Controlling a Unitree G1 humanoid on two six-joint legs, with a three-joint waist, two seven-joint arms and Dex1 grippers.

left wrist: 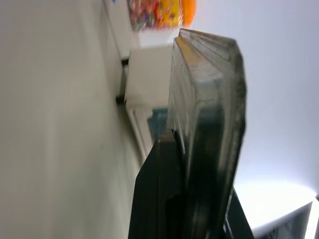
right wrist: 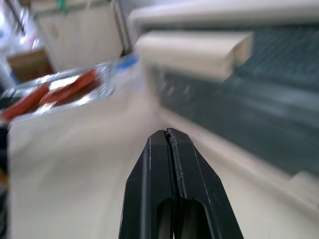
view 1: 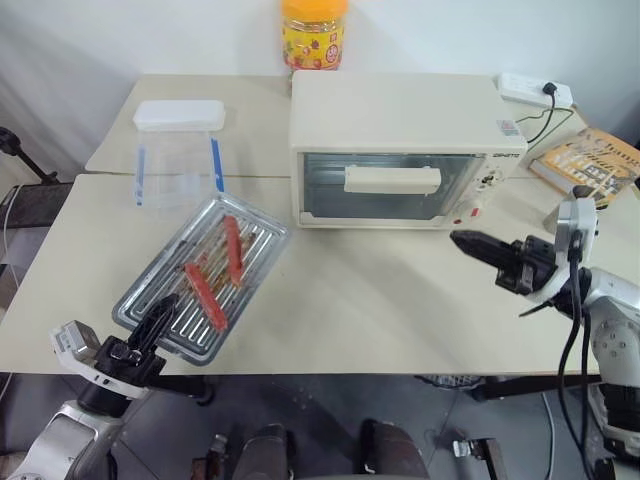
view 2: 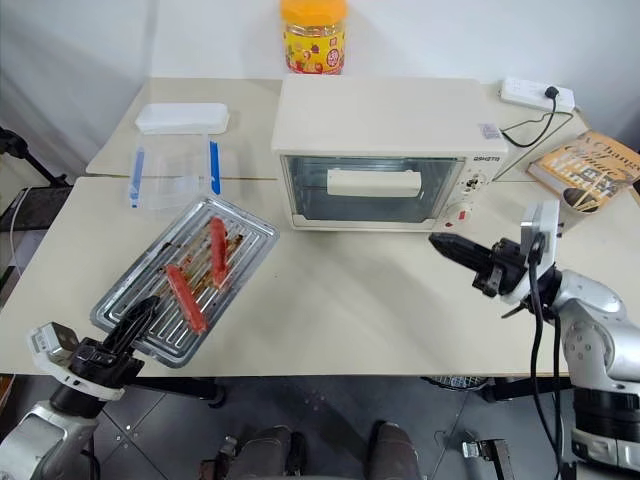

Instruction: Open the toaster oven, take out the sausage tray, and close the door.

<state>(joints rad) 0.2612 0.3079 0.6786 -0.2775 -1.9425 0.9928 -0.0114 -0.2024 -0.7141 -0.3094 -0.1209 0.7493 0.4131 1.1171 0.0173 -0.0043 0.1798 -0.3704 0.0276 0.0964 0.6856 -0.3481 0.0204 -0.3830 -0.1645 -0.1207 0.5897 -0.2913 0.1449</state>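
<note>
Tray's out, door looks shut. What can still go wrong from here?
1. The left gripper is clamped on the near rim of the shiny ribbed metal sausage tray; it sits by the cream table's front edge, so a tug could tip it off.
2. The two reddish sausages lie loose and may roll.
3. The right gripper, jaws shut, hangs near the cream-white toaster oven's glass door and could knock its bar handle.

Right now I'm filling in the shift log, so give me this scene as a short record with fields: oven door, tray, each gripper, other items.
door: the door of the toaster oven is closed
tray: the sausage tray is held above the table, left of the oven, holding two sausages
left gripper: left gripper shut on the tray's near edge
right gripper: right gripper shut, empty, in front of the oven's right end
other items: clear plastic box, orange-lidded jar, power strip, book
</note>
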